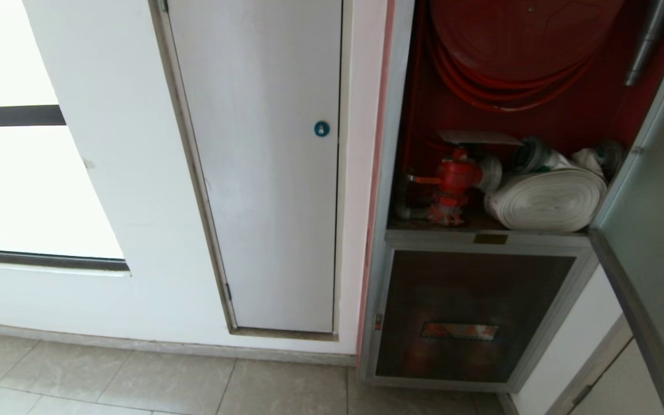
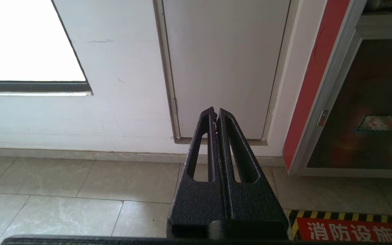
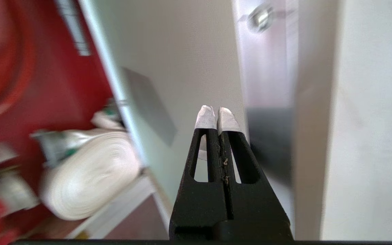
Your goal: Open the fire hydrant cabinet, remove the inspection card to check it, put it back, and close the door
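Now the fire hydrant cabinet (image 1: 389, 173) stands open, the inspection card (image 1: 478, 137) above its valve; the right end effector (image 3: 216, 114) is pinched closed, empty, facing the door (image 3: 182, 51).

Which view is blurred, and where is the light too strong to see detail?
Right wrist view: the white rolled hose and red interior are smeared, while the shut right gripper stays sharp. Head view and left wrist view: the window is washed out to plain white; the rest is sharp.
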